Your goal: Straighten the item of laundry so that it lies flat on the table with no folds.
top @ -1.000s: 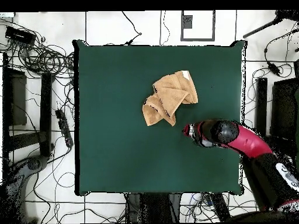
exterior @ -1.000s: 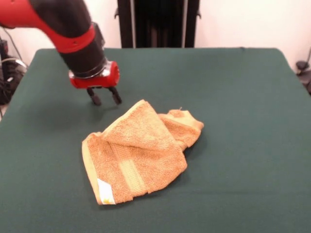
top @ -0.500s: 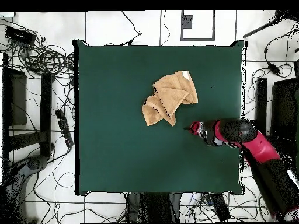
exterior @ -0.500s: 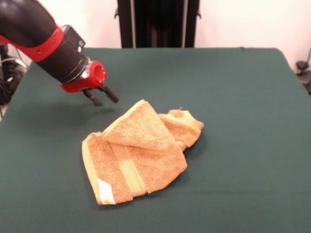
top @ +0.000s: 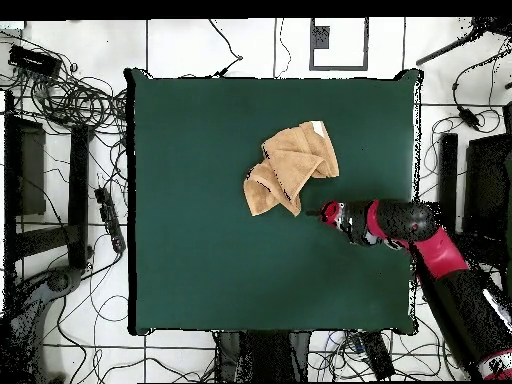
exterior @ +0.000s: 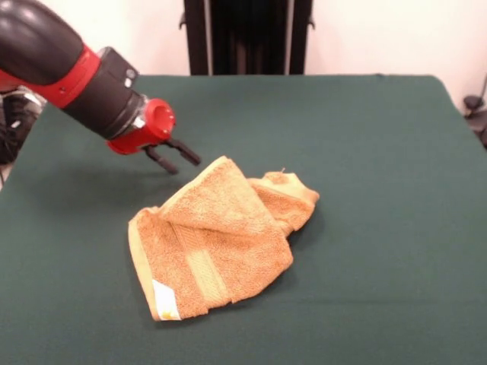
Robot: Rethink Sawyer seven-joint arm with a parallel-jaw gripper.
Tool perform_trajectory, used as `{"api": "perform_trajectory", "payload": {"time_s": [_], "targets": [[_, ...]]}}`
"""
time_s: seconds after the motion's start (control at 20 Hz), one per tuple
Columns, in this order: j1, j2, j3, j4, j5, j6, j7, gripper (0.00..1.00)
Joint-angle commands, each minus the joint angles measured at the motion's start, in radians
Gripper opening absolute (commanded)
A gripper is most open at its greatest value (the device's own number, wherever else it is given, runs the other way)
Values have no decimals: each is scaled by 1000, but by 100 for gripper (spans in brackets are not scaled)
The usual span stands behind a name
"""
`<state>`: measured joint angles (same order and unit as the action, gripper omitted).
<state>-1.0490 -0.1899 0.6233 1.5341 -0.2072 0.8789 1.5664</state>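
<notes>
We found the gripper [exterior: 176,158] tilted low over the table [exterior: 365,137], its two dark fingers [exterior: 187,156] parted wide and holding nothing, their tips just beside the raised corner of the hand towel [exterior: 217,243] but not touching it. The red-and-black arm [exterior: 84,72] came in at a slant, which we judged to be a line of approach for catching that corner and drawing the flap back. From overhead, the gripper [top: 325,212] pointed at the towel's edge nearest it, a sliver of green showing between them.

The towel [top: 290,168] lay a little off the table's middle, well apart from every edge. It was orange-tan terry, thick and nubbly, doubled over itself: one triangular flap folded across the body, a bunched lump behind it. A flatter woven band [exterior: 204,274] crossed the near end, and a small white label [exterior: 165,300] showed at the nearest corner. The dark green cloth covering looked smooth and matte. We judged the straightening not yet begun.
</notes>
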Motion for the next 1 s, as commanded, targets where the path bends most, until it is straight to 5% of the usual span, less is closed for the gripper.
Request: {"api": "perform_trajectory", "payload": {"time_s": [0.05, 0.4, 0.8, 1.0], "targets": [[57, 74, 172, -23, 41, 14, -167, 100], [56, 68, 207, -31, 28, 23, -138, 100], [94, 138, 167, -188, -84, -45, -223, 100], [79, 141, 171, -189, -67, -6, -201, 100]]}}
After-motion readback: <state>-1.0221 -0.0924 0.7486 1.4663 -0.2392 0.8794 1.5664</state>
